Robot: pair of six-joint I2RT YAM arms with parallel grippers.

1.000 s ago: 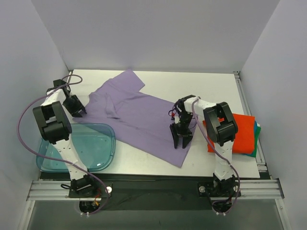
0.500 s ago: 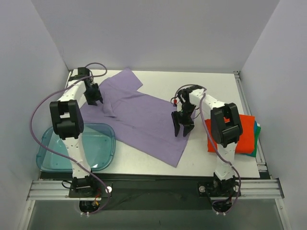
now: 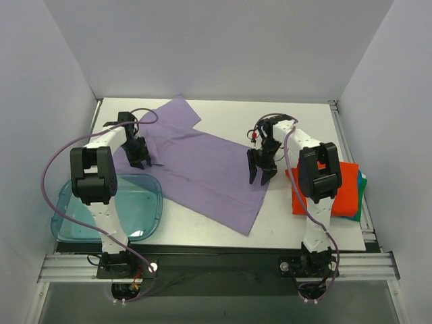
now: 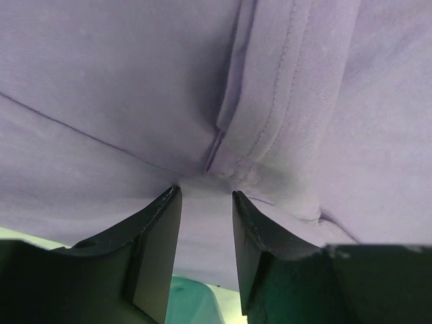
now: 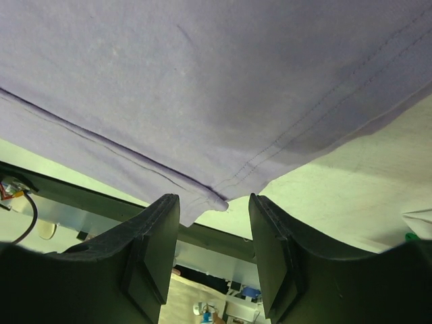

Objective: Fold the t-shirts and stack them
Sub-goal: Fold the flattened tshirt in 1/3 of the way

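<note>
**Inspector:** Near edge first?

**Assistant:** A translucent blue tray [image 3: 158,202] sits near left. Near right, the orange-red t-shirt [image 3: 341,192] lies folded on a green-teal t-shirt [image 3: 362,183], of which only an edge shows. I judge that to be the stack.

**Inspector:** Grippers?

**Assistant:** The right gripper [image 5: 214,197] is part open and empty at the hem corner of the lavender t-shirt [image 3: 202,169]. The left gripper [image 4: 206,192] is likewise parted and empty at the sleeve seam. They are probably placed to take opposite edges for a fold.

**Inspector:** And the shirt?

**Assistant:** It is partly folded on the worktop [image 3: 297,128].

Lavender t-shirt [image 3: 202,169], translucent blue tray [image 3: 143,202]
</note>
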